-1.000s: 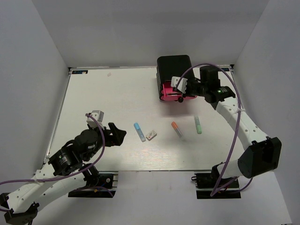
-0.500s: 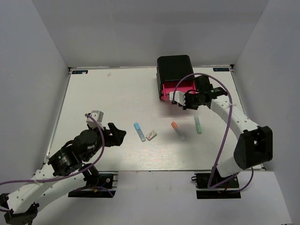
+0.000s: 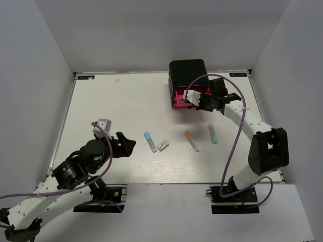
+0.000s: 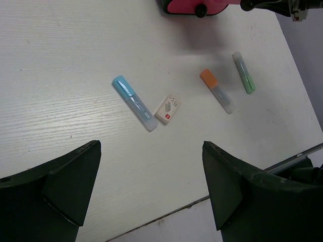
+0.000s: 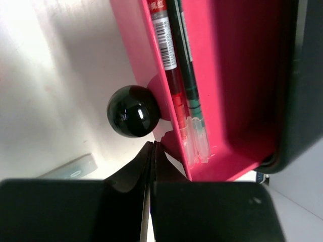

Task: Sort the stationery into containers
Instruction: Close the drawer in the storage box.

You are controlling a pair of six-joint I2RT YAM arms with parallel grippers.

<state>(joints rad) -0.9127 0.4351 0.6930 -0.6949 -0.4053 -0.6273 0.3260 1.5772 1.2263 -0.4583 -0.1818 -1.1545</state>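
The black cabinet (image 3: 187, 70) stands at the back right with a pink drawer (image 3: 187, 97) pulled out. In the right wrist view the open drawer (image 5: 237, 75) holds a red-white pen (image 5: 169, 65) and a dark green pen (image 5: 186, 65); its black knob (image 5: 132, 111) is just ahead. My right gripper (image 5: 153, 146) is shut and empty beside the drawer front (image 3: 199, 102). On the table lie a light blue marker (image 3: 150, 141), a white eraser (image 3: 162, 145), an orange-capped marker (image 3: 191, 140) and a pale green pen (image 3: 213, 134). My left gripper (image 3: 126, 144) is open, left of them.
The left wrist view shows the blue marker (image 4: 134, 102), eraser (image 4: 168, 108), orange-capped marker (image 4: 218, 90) and green pen (image 4: 244, 72) ahead, with the table's near edge (image 4: 166, 214) below. White walls enclose the table on three sides. A purple cable loops over the right arm.
My right gripper has swung from over the drawer, out to the front of it, then back close beside the drawer front. The left arm has not moved.
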